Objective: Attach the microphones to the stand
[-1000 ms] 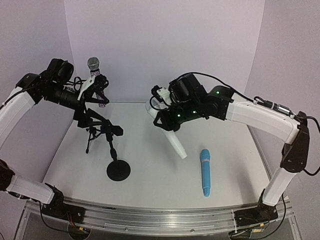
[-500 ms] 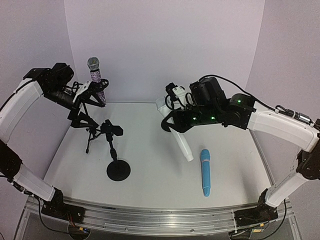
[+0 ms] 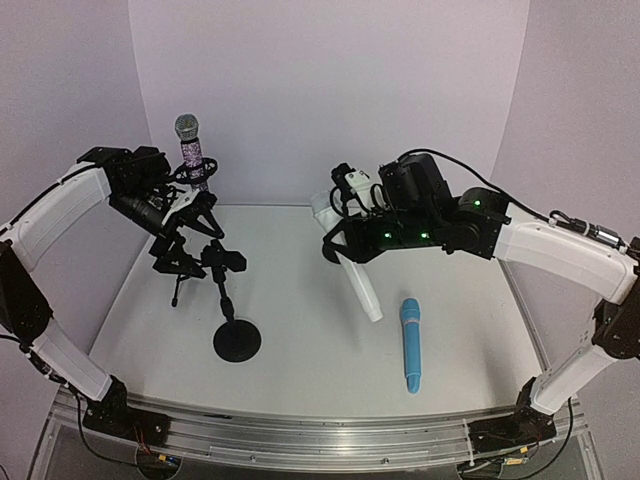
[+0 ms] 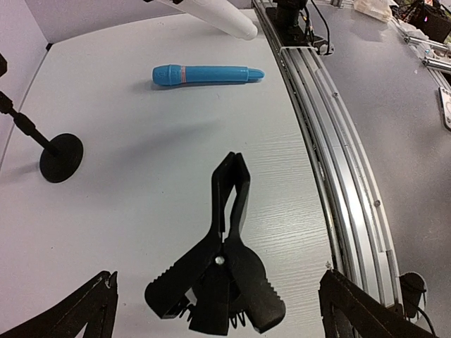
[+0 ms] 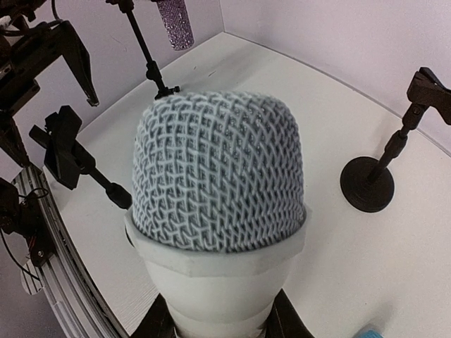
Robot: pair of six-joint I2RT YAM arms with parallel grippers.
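Right arm's stretched out over the table, right gripper [image 3: 345, 238] clamped on the white microphone [image 3: 365, 290], which slants down below it. The blue microphone [image 3: 410, 345] lies flat near its lower end. Left gripper [image 3: 188, 212] is spread wide beside the tripod stand [image 3: 177, 280], with the purple microphone [image 3: 191, 150] upright just above it.

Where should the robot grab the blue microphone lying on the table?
Probably mid-body on the blue microphone, coming straight down. It lies flat on the table with bare space along both sides, so jaws can straddle its slim round body.
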